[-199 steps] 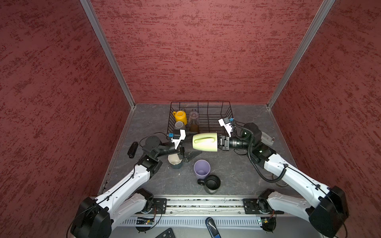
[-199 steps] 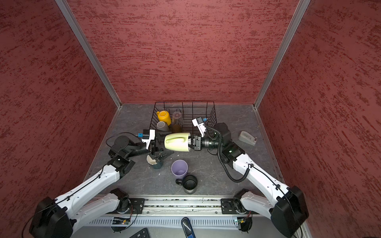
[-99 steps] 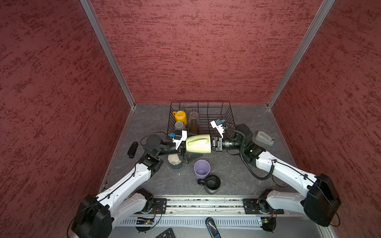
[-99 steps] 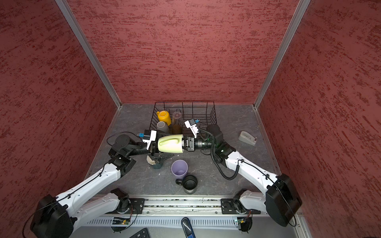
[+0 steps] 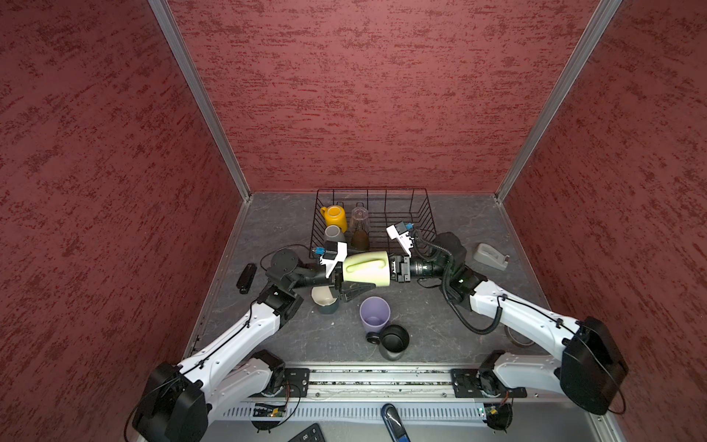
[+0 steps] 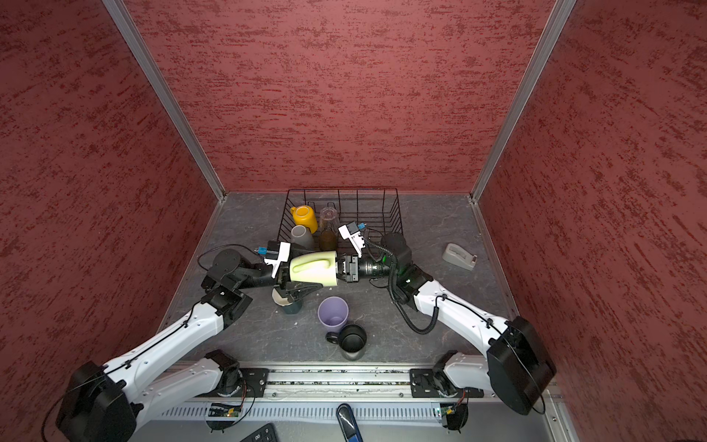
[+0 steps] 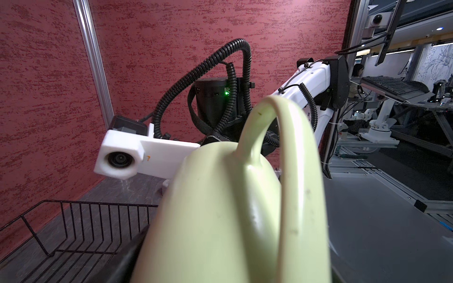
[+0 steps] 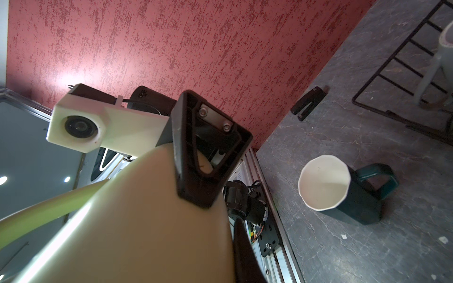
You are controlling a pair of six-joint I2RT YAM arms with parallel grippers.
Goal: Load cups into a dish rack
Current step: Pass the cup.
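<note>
Pale green mug (image 5: 365, 269): suspended on its side above the bench (image 5: 440, 333), just in front of the dish rack (image 5: 421, 214), handle uppermost. I see both forearms reaching level toward each other, wrists facing. The right pincer (image 5: 395, 268) is clamped narrow on the mug's rim end. The left pincer (image 5: 338, 274) straddles the base end; one finger (image 8: 193, 156) lies flat on the mug wall, but I cannot tell whether its grip is complete. The glaze is glossy, with a few dark specks; the handle is a broad flat loop. A teal mug (image 5: 325, 304) stands on the bench directly below the left pincer.
</note>
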